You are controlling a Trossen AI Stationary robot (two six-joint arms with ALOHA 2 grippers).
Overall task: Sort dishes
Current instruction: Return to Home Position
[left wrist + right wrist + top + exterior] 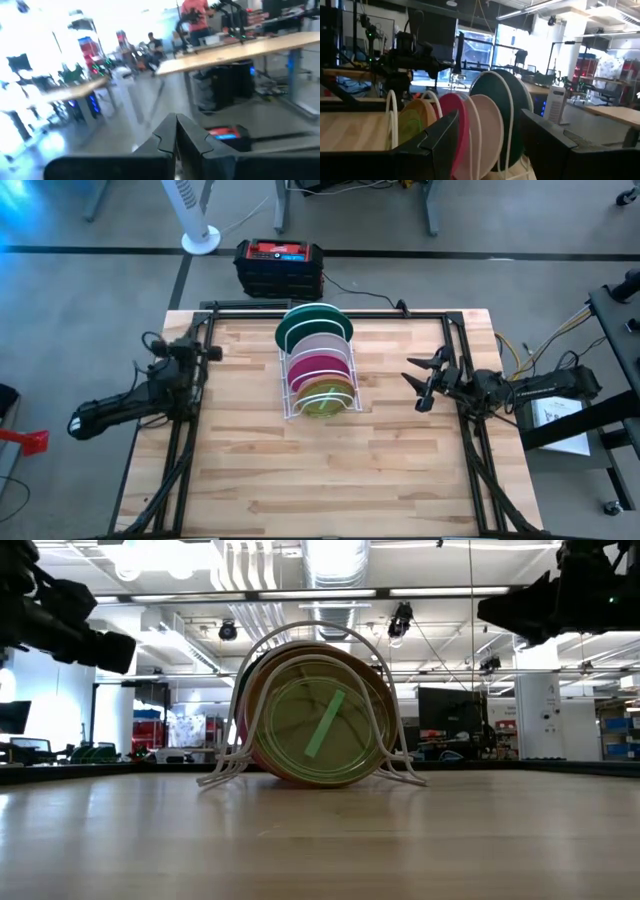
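Note:
Five plates stand on edge in the white wire rack (345,375) at the table's far middle: dark green (312,323) farthest, then white (322,343), magenta pink (318,364), brown (328,388) and lime green (322,406) nearest. The right wrist view shows them side on, dark green (515,100) to lime green (410,127); the low view shows the lime-green plate (320,732) in front. My left gripper (212,352) is shut and empty at the table's left edge, its fingers (176,134) together. My right gripper (418,383) is open and empty, right of the rack.
A black and red box (279,266) sits on the floor beyond the table's far edge, beside a white fan stand (200,240). Black frame rails (180,450) run along the table's left and right sides. Bare wood (330,480) lies near the front edge. People show far off (192,15).

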